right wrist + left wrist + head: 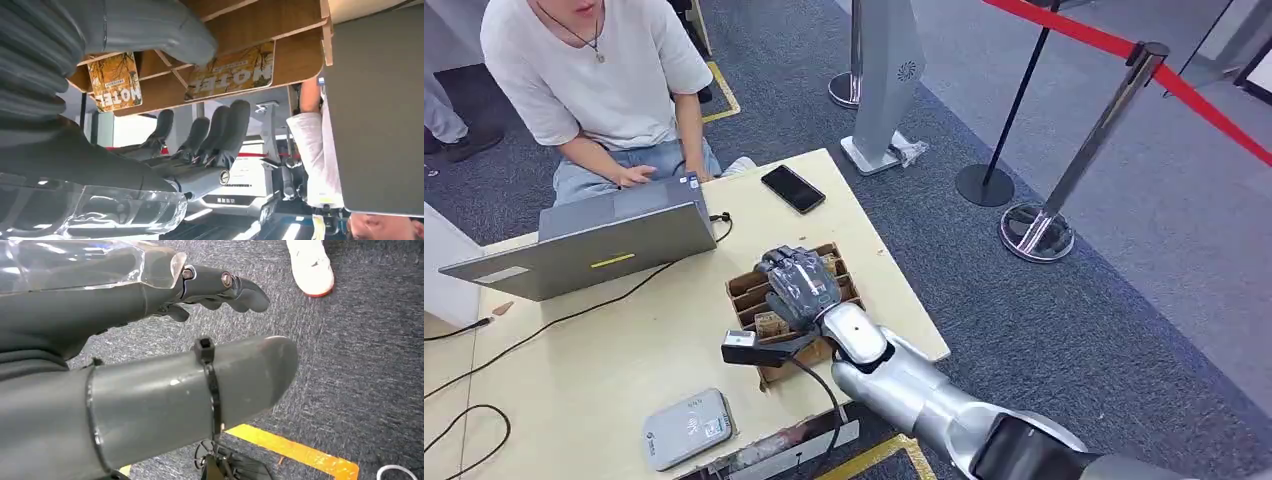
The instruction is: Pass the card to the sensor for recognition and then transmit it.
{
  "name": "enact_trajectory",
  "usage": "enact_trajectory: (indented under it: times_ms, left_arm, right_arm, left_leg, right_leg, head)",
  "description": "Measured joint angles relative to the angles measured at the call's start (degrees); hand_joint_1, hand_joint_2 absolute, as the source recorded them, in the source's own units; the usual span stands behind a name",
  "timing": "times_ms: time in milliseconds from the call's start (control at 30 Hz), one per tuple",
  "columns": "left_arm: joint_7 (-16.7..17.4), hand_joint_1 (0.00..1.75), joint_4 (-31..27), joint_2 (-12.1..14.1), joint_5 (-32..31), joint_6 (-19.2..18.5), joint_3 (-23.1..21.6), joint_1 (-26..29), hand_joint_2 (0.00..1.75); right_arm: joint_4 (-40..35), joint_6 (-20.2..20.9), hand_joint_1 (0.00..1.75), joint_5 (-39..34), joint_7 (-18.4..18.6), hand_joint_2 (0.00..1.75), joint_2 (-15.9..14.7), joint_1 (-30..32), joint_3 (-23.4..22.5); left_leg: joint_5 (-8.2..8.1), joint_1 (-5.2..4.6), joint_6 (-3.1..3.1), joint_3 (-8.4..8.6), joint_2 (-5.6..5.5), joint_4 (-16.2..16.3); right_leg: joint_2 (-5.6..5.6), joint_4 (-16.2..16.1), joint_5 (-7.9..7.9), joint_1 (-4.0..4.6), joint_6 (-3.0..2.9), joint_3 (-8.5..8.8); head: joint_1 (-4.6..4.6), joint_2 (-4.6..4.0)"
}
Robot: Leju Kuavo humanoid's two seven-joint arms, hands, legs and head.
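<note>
The right hand (802,285) hovered over the slotted box (746,293) at the near right of the table (604,350), palm down. Its fingers (220,132) were spread and fairly straight, and it held nothing. In the right wrist view, two cards (235,70) printed with "HOTEL" stood on edge in separate slots, just beside the thumb (150,30); whether the thumb touched one I could not tell.

The left hand (210,290) hung low over the carpet, fingers loosely apart and gripping nothing.

The sensor (686,428), a flat grey pad, lay at the near edge of the table, left of the box and well apart from it. A person sat at the far side behind a laptop (594,240), a phone (792,188) to their right.

A card like that looked light, thin, stiff and probably slick. I judged the free upper edge standing out of the slot was the place to pinch it, thumb against a finger on the flat faces, then lift it straight out so it would not jam or bend against the dividers.
</note>
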Motion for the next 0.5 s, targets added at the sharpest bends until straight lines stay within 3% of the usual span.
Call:
enact_trajectory:
  times_ms: [33, 100, 367, 500]
  left_arm:
    - [-0.1, 0.0, 0.0, 0.0, 0.0, 0.0, 0.0, 0.0, 0.0]
    - [-0.1, 0.0, 0.0, 0.0, 0.0, 0.0, 0.0, 0.0, 0.0]
    - [-0.1, 0.0, 0.0, 0.0, 0.0, 0.0, 0.0, 0.0, 0.0]
    - [-0.1, 0.0, 0.0, 0.0, 0.0, 0.0, 0.0, 0.0, 0.0]
  right_arm:
    - [0.1, 0.0, 1.06, 0.0, 0.0, 1.75, 0.0, 0.0, -0.1]
    - [0.2, 0.0, 1.43, 0.0, 0.1, 1.75, 0.0, 0.0, -0.3]
    - [0.3, 0.0, 1.41, 0.0, 0.1, 1.75, 0.0, 0.0, -0.9]
    - [0.3, 0.0, 1.52, 0.1, 0.1, 1.75, 0.0, 0.0, -0.9]
  left_leg:
    - [0.0, 0.0, 0.0, 0.0, 0.0, 0.0]
    - [0.0, 0.0, 0.0, 0.0, 0.0, 0.0]
    - [0.0, 0.0, 0.0, 0.0, 0.0, 0.0]
    - [0.0, 0.0, 0.0, 0.0, 0.0, 0.0]
  right_leg:
    - [0.0, 0.0, 0.0, 0.0, 0.0, 0.0]
    - [0.0, 0.0, 0.0, 0.0, 0.0, 0.0]
    - [0.0, 0.0, 0.0, 0.0, 0.0, -0.01]
    - [0.0, 0.0, 0.0, 0.0, 0.0, 0.0]
  head:
    - [0.02, 0.0]
    - [0.0, 0.0]
    - [0.0, 0.0]
    - [0.0, 0.0]
